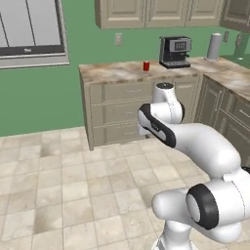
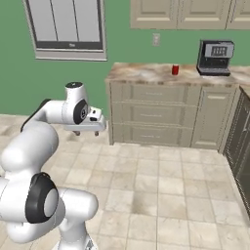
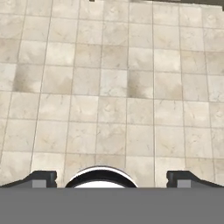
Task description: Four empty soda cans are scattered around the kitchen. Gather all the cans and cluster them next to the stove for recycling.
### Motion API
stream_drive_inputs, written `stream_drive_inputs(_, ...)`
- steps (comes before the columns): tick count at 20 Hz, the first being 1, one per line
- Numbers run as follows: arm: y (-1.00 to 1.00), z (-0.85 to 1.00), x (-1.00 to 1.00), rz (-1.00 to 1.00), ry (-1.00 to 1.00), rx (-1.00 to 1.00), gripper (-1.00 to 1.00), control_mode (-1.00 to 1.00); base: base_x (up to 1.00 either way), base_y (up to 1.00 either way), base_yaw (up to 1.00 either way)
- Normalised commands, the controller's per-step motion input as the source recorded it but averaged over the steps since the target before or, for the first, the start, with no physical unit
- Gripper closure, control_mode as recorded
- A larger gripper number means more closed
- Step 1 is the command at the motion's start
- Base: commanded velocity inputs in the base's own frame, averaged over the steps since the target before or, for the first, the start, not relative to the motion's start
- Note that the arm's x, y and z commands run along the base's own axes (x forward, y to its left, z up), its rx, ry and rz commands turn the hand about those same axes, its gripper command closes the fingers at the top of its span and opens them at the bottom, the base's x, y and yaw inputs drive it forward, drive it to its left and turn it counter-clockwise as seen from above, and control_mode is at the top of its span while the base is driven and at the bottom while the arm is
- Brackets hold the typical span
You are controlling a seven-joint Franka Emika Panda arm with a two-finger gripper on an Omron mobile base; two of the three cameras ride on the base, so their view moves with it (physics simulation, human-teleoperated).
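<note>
One red soda can (image 1: 146,66) (image 2: 175,70) stands upright on the marble counter (image 1: 117,72) (image 2: 141,74) across the room, left of a coffee machine. My gripper (image 3: 111,179) points down at the tiled floor, open, with nothing between its fingertips (image 3: 41,178). In the right base view the hand (image 2: 90,123) hangs folded near the arm, well short of the counter and lower than its top. The stove is out of view.
A black and silver coffee machine (image 1: 175,51) (image 2: 215,57) sits right of the can. A grey paper towel roll (image 1: 214,46) stands farther right. Drawer cabinets (image 1: 122,112) (image 2: 151,114) front the counter; a second counter run (image 1: 229,83) extends along the right. Tiled floor (image 1: 73,176) lies between.
</note>
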Motion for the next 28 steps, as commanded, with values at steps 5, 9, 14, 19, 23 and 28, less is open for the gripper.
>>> stream_drive_inputs(5, 0.00, 0.00, 0.00, 0.00, 0.00, 0.00, -1.00, 1.00, 0.59, -0.43, -0.14)
stream_drive_inputs(9, 0.00, 0.00, 0.00, 0.00, 0.00, 0.00, -1.00, 1.00, 0.56, -0.44, -0.12)
stream_drive_inputs(14, 0.00, 0.00, 0.00, 0.00, 0.00, 0.00, -1.00, 1.00, 0.57, -0.39, -0.11)
stream_drive_inputs(19, 0.00, 0.00, 0.00, 0.00, 0.00, 0.00, -1.00, 1.00, 0.62, -0.19, -0.10)
stream_drive_inputs(23, 0.00, 0.00, 0.00, 0.00, 0.00, 0.00, -1.00, 1.00, 0.68, -0.12, -0.06)
stream_drive_inputs(28, 0.00, 0.00, 0.00, 0.00, 0.00, 0.00, -1.00, 1.00, 0.85, -0.08, -0.01)
